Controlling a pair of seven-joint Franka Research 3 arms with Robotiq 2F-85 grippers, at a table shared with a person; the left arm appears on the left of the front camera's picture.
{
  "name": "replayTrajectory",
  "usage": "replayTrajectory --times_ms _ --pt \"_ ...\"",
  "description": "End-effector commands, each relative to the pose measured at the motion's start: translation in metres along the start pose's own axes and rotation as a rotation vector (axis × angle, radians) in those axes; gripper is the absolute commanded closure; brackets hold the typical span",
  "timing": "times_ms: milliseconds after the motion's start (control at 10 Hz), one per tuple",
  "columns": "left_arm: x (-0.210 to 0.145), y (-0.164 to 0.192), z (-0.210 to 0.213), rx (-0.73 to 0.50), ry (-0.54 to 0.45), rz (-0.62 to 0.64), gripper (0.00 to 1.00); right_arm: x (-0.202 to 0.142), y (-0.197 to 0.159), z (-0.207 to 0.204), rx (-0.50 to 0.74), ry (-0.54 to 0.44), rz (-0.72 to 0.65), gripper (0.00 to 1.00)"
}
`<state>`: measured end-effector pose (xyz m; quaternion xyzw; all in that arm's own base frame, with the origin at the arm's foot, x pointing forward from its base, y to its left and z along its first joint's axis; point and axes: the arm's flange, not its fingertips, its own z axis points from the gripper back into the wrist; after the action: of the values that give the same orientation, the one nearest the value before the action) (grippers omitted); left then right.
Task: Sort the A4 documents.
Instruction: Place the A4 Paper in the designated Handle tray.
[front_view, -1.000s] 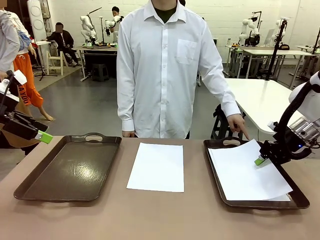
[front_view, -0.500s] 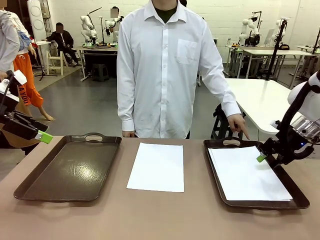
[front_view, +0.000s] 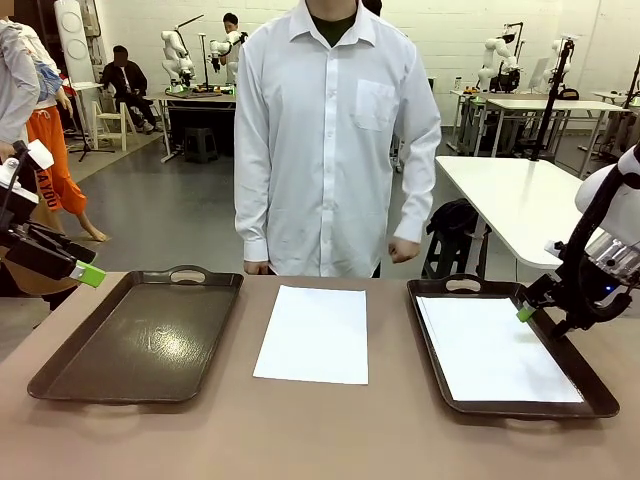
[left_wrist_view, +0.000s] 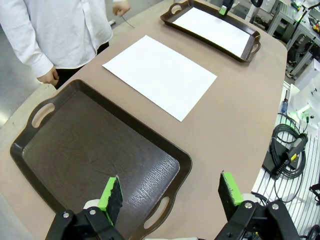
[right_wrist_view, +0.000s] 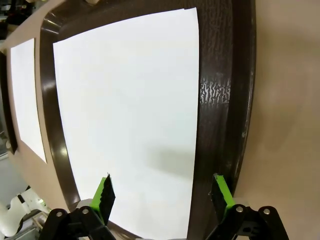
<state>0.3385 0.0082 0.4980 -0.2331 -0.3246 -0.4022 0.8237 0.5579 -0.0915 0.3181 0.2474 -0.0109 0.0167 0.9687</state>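
A4 documents (front_view: 312, 333) blank, some in tray (front_view: 520, 411), one on table (front_view: 320, 435)

You get bright, even light, sharp focus; faint shadow on the A4 document (right_wrist_view: 125, 100); wrist-view edges bow.

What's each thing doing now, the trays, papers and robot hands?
Left tray: empty.
Right tray: holds white paper.
Paper in right tray: lying flat, not gripped.
Paper between trays: flat on table, untouched.
Left end effector: open, holding nothing.
Right end effector: open, above right tray.
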Motion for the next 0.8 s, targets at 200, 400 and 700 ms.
replayTrajectory --times_ms 200,400,700 --pt "-0.0021 0.0023 -0.001 -0.009 -0.018 -0.013 0.0 0.0008 -0.0003 0.001 0.0 -0.002 0.003 0.0" --pt "-0.0021 0.0023 -0.001 -0.009 -0.018 -0.013 0.0 0.0008 -0.0003 0.001 0.0 -0.002 0.003 0.0" --pt "-0.0021 0.0023 -0.001 -0.009 -0.018 -0.013 0.0 0.0008 -0.0003 0.001 0.0 -0.002 0.003 0.0"
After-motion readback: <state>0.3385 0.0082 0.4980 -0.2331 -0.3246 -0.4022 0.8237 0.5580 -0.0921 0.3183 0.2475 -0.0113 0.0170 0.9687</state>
